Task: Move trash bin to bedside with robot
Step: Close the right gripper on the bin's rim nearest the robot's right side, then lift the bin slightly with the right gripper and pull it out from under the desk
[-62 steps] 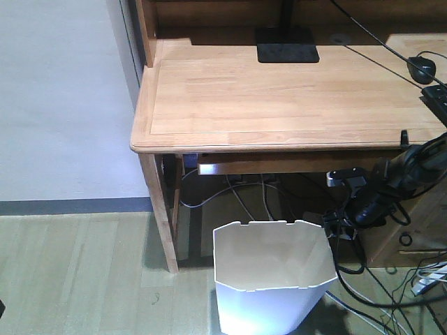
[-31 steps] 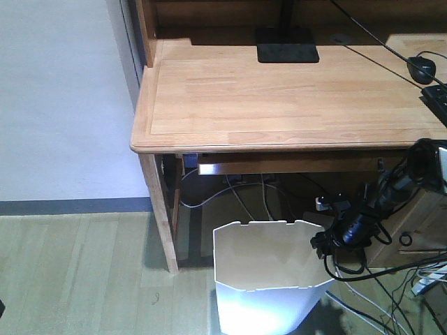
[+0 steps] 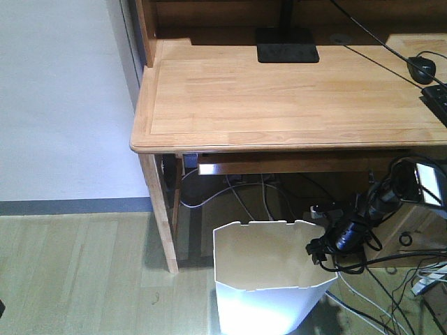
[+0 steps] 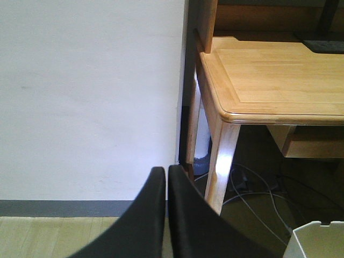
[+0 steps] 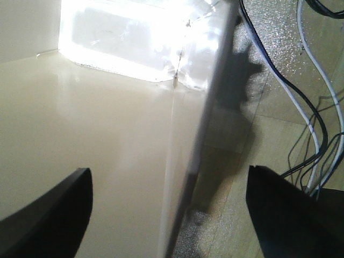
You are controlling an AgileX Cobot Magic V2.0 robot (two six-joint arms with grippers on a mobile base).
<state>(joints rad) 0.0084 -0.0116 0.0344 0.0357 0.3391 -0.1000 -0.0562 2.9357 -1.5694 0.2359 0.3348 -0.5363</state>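
One trash bin on floor, 6 o'clock, just under counter front edge. One right gripper at bin's 3 o'clock rim, fingers spread astride wall, grasping nothing. One left gripper, fingers pressed together, empty.

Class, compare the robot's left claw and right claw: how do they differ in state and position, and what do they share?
The left claw is shut; the right claw is open. The left claw faces the white wall; the right claw straddles the trash bin's side wall, one finger inside, one outside. Both have black fingers.
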